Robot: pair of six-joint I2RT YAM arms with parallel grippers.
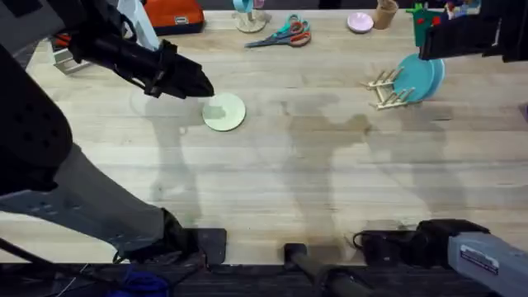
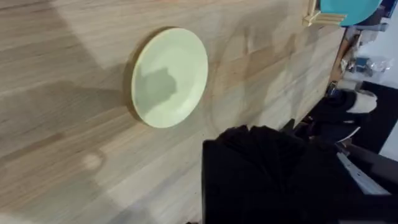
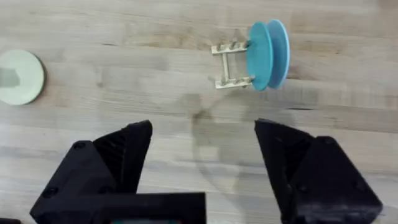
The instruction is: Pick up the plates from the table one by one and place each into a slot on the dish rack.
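Observation:
A pale cream-green plate (image 1: 224, 112) (image 2: 169, 78) (image 3: 20, 76) lies flat on the table (image 1: 313, 173) left of centre. My left gripper (image 1: 196, 82) hovers just up and left of it, not touching. Two teal-blue plates (image 1: 419, 76) (image 3: 267, 55) (image 2: 348, 7) stand on edge in the small wooden dish rack (image 1: 389, 89) (image 3: 231, 65) at the right. My right gripper (image 1: 429, 41) (image 3: 202, 127) hangs high over the table near the rack, open, with nothing between its fingers.
Along the far edge lie scissors (image 1: 285, 35), an orange box (image 1: 173, 15), a pink dish (image 1: 360, 21) and a wooden cup (image 1: 384, 12). Bare wood spans the stretch between the cream-green plate and the rack.

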